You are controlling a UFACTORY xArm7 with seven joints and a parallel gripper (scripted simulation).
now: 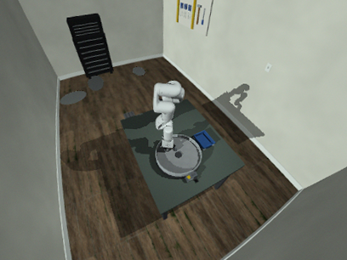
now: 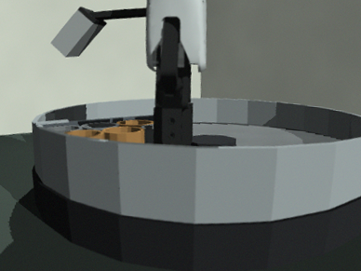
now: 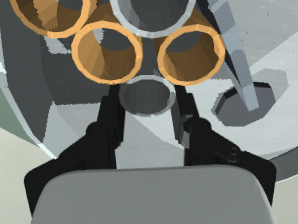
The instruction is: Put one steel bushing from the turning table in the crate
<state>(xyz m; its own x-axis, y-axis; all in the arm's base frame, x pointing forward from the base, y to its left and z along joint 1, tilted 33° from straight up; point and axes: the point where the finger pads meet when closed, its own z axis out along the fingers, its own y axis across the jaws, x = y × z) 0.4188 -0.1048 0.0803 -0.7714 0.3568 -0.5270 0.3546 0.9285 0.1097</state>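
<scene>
Between the fingers, a steel bushing [image 3: 147, 107] is clasped on the turning table [image 1: 187, 164] [image 2: 235, 184] [image 3: 145, 155], beside orange bushings [image 2: 124, 136] [image 3: 107, 70]; in the exterior view, the tips of the gripper [image 1: 168, 148] [image 2: 172, 138] [image 3: 148, 96] are partly hidden by the rim.

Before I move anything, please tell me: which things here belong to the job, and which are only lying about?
For the job:
- pincer
- steel bushing between its fingers
- turning table
- blue crate

Not for it:
- orange bushings, to be left
- yellow-topped box
- wall chart
- black rack
</scene>
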